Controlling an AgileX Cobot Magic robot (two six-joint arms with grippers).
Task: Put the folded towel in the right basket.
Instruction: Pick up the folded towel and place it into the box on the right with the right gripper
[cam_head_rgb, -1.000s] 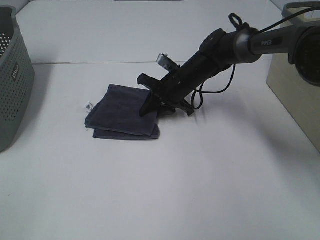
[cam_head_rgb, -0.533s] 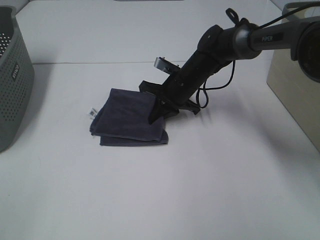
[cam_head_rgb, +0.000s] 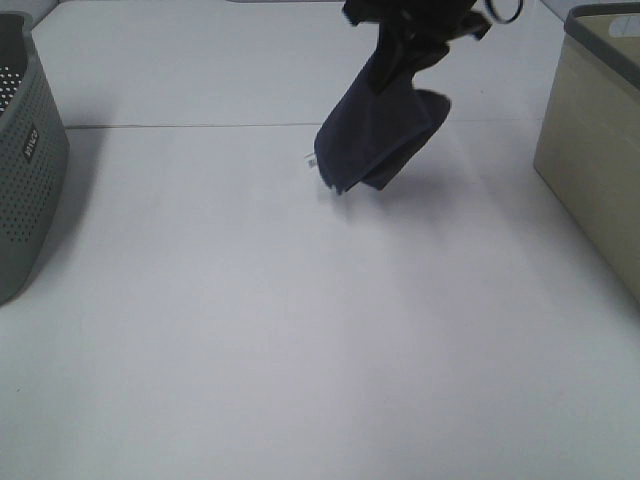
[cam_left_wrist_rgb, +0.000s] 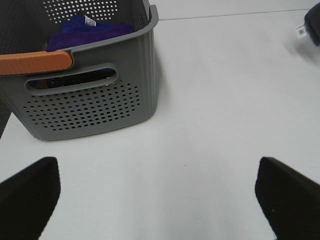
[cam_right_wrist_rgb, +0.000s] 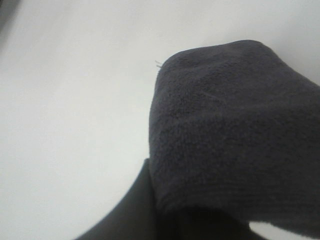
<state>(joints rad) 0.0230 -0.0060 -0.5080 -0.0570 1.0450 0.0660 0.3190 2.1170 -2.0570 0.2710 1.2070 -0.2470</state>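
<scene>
The folded dark grey towel (cam_head_rgb: 375, 130) hangs in the air at the back of the table, with a small white tag at its lower left. My right gripper (cam_head_rgb: 402, 48) is shut on its top edge, near the upper edge of the high view. In the right wrist view the towel (cam_right_wrist_rgb: 230, 130) fills the right part of the picture and the fingers show in part. The beige right basket (cam_head_rgb: 598, 140) stands at the right edge, apart from the towel. My left gripper (cam_left_wrist_rgb: 160, 200) is open and empty over the table; a corner of the towel (cam_left_wrist_rgb: 314, 22) shows at the frame edge.
A grey perforated basket (cam_head_rgb: 25, 160) stands at the left edge. The left wrist view shows it (cam_left_wrist_rgb: 90, 100) with an orange handle (cam_left_wrist_rgb: 35, 62) and a purple cloth (cam_left_wrist_rgb: 92, 29) inside. The white table (cam_head_rgb: 300, 330) has a seam line across the back.
My right gripper has lifted the towel off the table and carried it up and to the right. The towel now hangs instead of lying flat.
</scene>
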